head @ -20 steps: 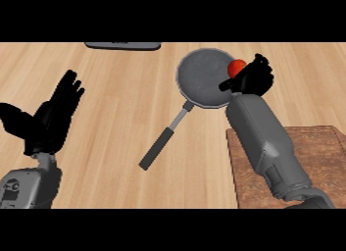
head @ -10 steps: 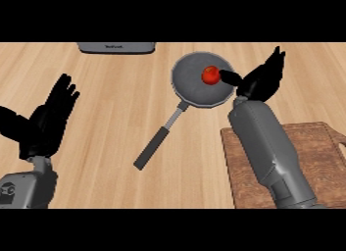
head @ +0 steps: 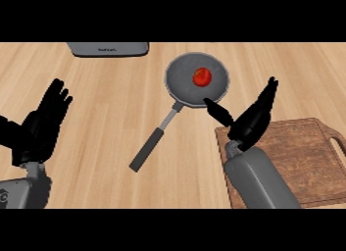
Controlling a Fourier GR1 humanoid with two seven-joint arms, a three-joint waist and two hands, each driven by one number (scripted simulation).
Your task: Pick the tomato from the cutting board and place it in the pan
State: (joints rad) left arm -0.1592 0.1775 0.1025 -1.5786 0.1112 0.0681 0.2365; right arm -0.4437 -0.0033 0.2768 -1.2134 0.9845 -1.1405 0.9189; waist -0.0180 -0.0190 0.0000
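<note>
inspecting from the near edge outward, we find the cutting board (head: pixel 306 157) lying on the bench (head: pixel 103 103) at the right, with nothing on its visible surface. the right robot hand (head: pixel 249 122) hangs over the board's far left corner, fingers straight and close together, holding nothing. its thumb points toward the pan and ends just beside the rim. the left robot hand (head: pixel 38 130) rests open at the left, fingers up, well apart from everything else.

further out, the pan (head: pixel 181 86) sits flat on the bench, its handle (head: pixel 152 147) running back toward us and to the left. the tomato (head: pixel 202 76) lies inside the pan near the middle, apart from both hands. a grey appliance (head: pixel 108 49) shows at the far edge.

we judge the placing done and the step in hand to be clearing the right arm. to do this well, the hand should come up and back over the board. the thumb should stay off the rim and the forearm off the handle, so the pan is not nudged.
</note>
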